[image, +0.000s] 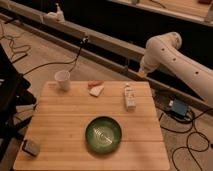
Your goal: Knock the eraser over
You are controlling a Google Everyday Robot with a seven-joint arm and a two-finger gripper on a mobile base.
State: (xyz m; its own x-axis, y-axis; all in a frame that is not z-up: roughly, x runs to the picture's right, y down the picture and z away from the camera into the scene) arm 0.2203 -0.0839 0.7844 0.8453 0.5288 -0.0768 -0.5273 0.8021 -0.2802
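I am seeing the eraser sitting at the table's near-left corner, 8 o'clock from the green bowl. The gripper is hanging at 1 o'clock, spread or closed I cannot tell. I am expecting a light, stiff block, best nudged high on its side.

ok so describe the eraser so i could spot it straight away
On the light wooden table, look at the near left corner, left of the round green bowl. The eraser there is a small dark grey slab-like block; the gripper hangs beyond the far right edge.
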